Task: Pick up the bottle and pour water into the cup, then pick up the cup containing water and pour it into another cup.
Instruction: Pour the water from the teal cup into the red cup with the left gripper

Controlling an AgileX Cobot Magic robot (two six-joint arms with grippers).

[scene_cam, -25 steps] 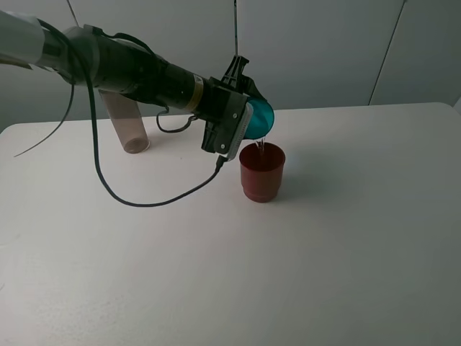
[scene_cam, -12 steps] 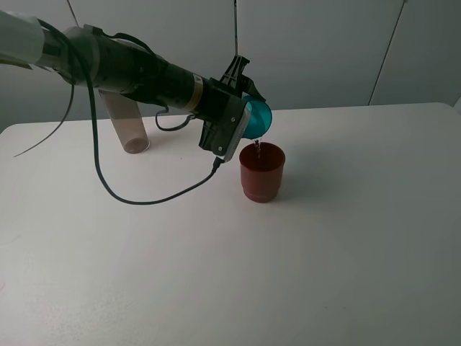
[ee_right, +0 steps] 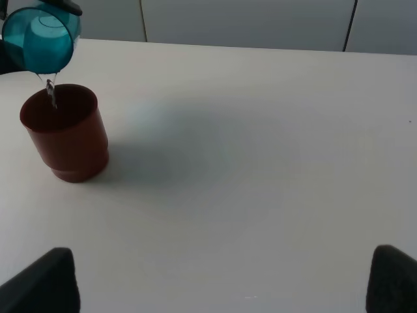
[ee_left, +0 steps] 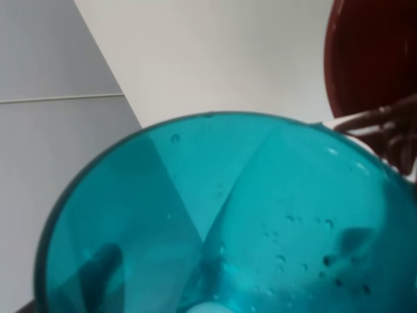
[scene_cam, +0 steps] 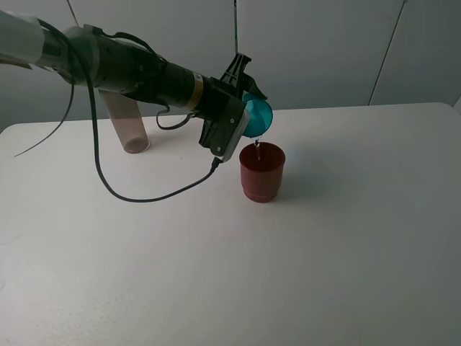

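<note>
Left jaws pinch teal cup, tipped over red cup; bottle behind; right jaws spread

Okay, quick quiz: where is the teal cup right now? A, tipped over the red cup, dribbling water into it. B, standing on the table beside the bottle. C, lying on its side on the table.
A: the left gripper holds the teal cup tilted above the red cup.

The teal cup has lifted slightly and its stream into the red cup thinned.
</note>
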